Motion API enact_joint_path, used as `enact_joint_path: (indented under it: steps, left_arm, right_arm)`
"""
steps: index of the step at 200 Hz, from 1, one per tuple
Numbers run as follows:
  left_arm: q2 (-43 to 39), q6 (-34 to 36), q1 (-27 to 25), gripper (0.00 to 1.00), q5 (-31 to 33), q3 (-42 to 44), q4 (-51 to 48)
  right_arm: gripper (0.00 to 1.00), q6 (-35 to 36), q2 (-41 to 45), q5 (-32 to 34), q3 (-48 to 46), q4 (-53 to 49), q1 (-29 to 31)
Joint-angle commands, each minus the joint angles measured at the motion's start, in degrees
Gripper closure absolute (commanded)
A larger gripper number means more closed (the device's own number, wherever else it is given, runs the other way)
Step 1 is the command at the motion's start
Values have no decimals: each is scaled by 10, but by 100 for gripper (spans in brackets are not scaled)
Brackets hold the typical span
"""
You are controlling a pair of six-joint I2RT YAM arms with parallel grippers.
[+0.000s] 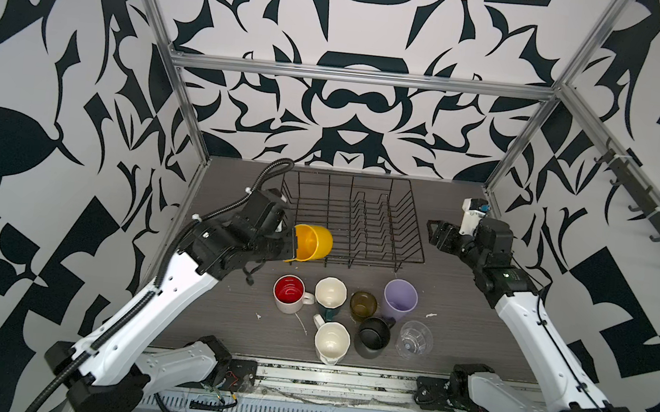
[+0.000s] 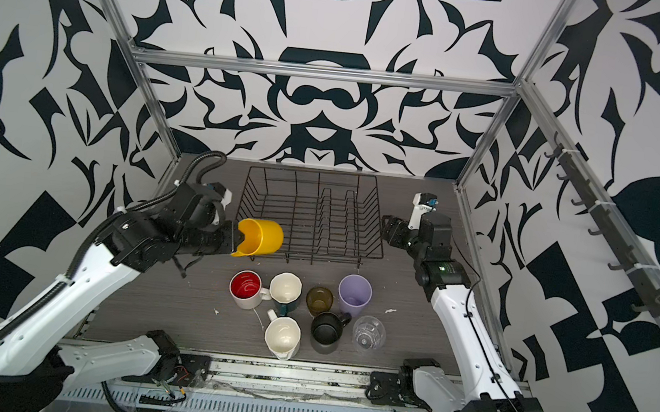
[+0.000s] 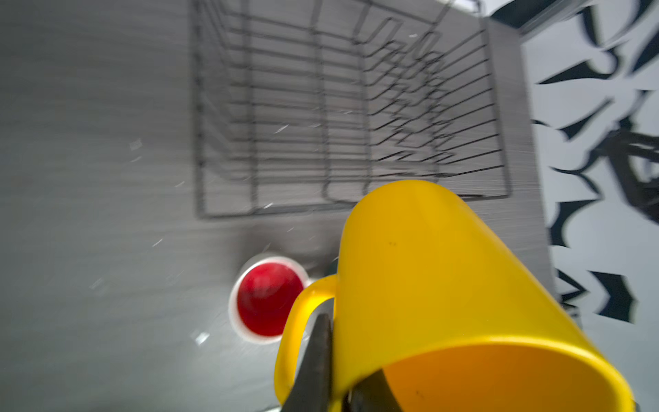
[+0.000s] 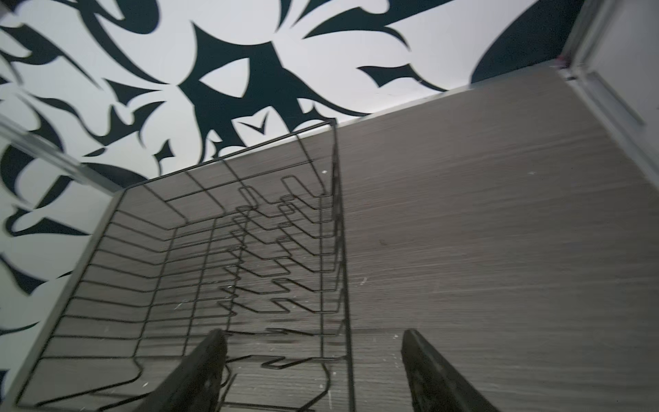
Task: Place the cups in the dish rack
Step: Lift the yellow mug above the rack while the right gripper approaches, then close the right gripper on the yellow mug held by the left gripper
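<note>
My left gripper (image 1: 293, 248) (image 3: 347, 351) is shut on the wall of the yellow mug (image 1: 313, 242) (image 2: 261, 236) (image 3: 428, 271). The mug is tipped on its side in the air at the front left corner of the black wire dish rack (image 1: 377, 258) (image 2: 315, 252) (image 3: 321, 107) (image 4: 335, 214), which holds no cups. My right gripper (image 1: 434, 231) (image 2: 387, 225) (image 4: 313, 339) hangs open beside the rack's right end. In front of the rack stand the red-inside white mug (image 1: 289, 292) (image 3: 267, 298), teal mug (image 1: 330, 295), amber glass (image 1: 363, 304), lilac tumbler (image 1: 400, 300), cream mug (image 1: 330, 343), black mug (image 1: 373, 337) and clear glass (image 1: 414, 339).
The grey tabletop (image 1: 217, 308) is walled by patterned panels and aluminium posts (image 1: 189, 96). Bare table lies left of the cups and right of the rack. A metal rail (image 1: 343, 377) runs along the front edge between the arm bases.
</note>
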State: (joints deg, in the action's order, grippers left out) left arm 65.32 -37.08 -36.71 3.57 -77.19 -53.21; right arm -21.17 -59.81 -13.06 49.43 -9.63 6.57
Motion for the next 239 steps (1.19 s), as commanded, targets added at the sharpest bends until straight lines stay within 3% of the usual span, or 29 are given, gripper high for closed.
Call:
enact_joint_path:
  steps: [1,50,112,170,239]
  left_arm:
    - [18,24,42,100,-126,-22,165]
    - [82,-35,120,100,-332,9,346]
    - [162,-115,154,100,-489,33,530]
    - [205,-184,155,100,-578,53,668]
    - [215,-195,154,100,-594,72,698]
  right_arm:
    - [20,1,16,-129,10,92,0]
    - [17,-88,26,-293,-28,295,0]
    - [11,-260,-34,-377,-45,559,1]
    - [11,-266,-97,-413,0,533,17]
    - [12,-186,-124,-454,55,478,91]
